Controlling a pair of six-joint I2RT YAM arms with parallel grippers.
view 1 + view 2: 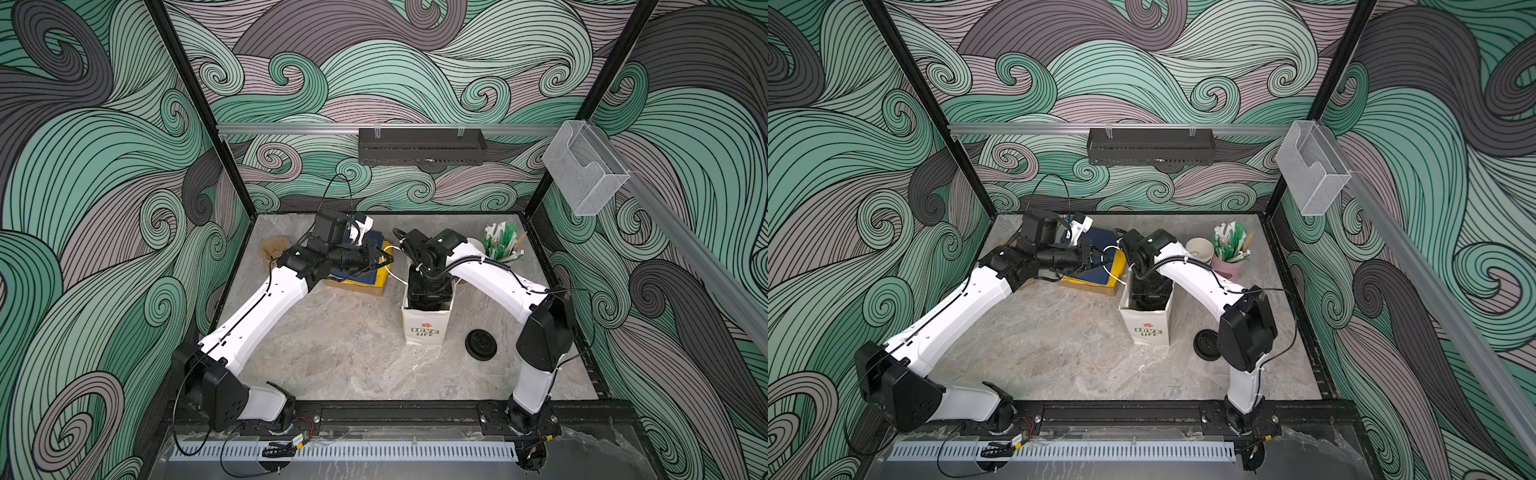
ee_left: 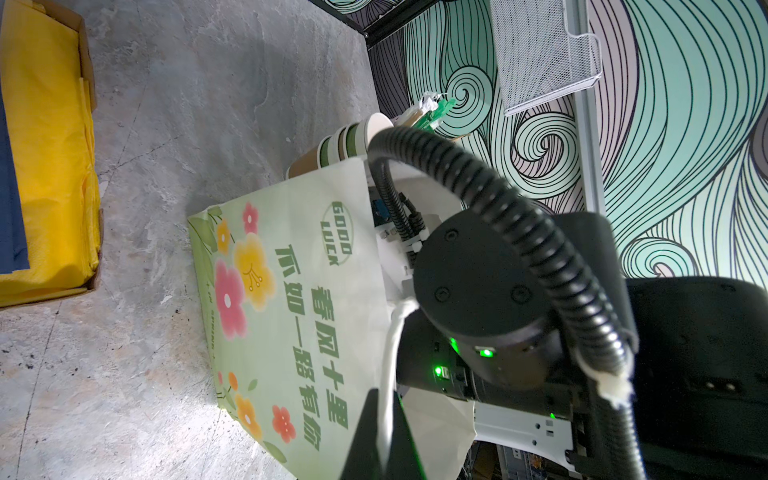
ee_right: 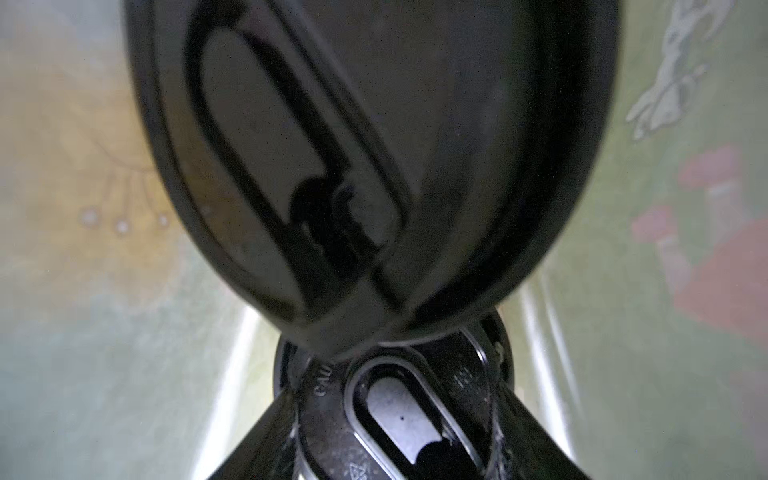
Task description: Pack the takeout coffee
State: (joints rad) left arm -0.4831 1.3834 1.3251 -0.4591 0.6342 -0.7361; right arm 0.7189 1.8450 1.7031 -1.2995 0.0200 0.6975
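A pale green flowered paper bag (image 1: 426, 328) (image 1: 1148, 328) (image 2: 291, 291) stands upright mid-table. My left gripper (image 1: 384, 259) (image 1: 1106, 259) (image 2: 384, 436) is shut on its white handle (image 2: 395, 332) and holds it out to the left. My right gripper (image 3: 395, 390) reaches down inside the bag, its tips hidden in both top views. Its fingers (image 3: 257, 440) press both sides of one takeout coffee cup's black sip lid (image 3: 324, 428). A second black-lidded cup (image 3: 415, 145) fills the right wrist view in front of the held lid and overlaps its edge. The cups' sides are hidden.
A loose black lid (image 1: 481, 344) (image 1: 1206, 344) lies right of the bag. Behind the bag stand a stack of lidless cups (image 1: 1199, 249) (image 2: 349, 141) and a pink cup of green-white sticks (image 1: 500, 245). A cardboard box of yellow and blue bags (image 1: 361, 278) (image 2: 45, 145) sits under the left gripper.
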